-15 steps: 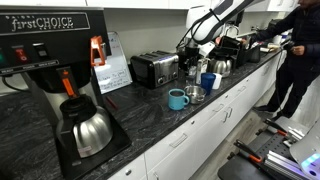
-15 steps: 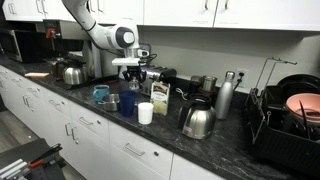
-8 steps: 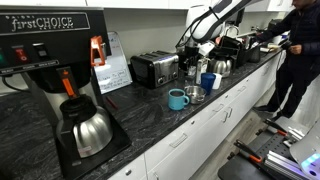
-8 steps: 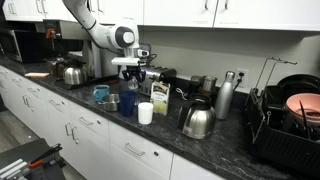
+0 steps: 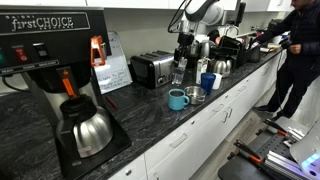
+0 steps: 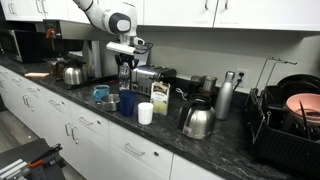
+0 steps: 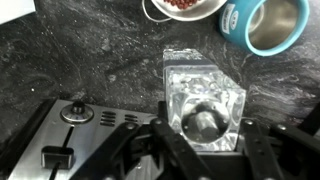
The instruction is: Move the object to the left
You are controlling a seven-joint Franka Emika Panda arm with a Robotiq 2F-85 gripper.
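My gripper [image 7: 203, 132] is shut on the clear glass tumbler [image 7: 203, 92], with one finger on each side of it. In both exterior views the gripper [image 5: 181, 60] [image 6: 125, 60] holds the tumbler [image 5: 178, 76] [image 6: 125, 76] upright, lifted above the dark counter and close to the toaster. The teal mug [image 5: 177, 99] [image 6: 101, 93] [image 7: 262, 22] stands on the counter below and in front. The blue cup [image 5: 207, 81] [image 6: 127, 104] stands beside it.
A silver toaster [image 5: 153, 68] [image 7: 70, 140] is right by the held glass. A small bowl [image 5: 194, 94] [image 7: 185, 6] sits near the mug. A white cup [image 6: 145, 113], a carton [image 6: 159, 97] and kettles [image 6: 198, 120] stand along the counter. A coffee machine [image 5: 60, 70] and a person [image 5: 300, 50] are at the ends.
The arm has risen and swung toward the toaster, carrying the glass tumbler up off the counter from beside the blue cup.
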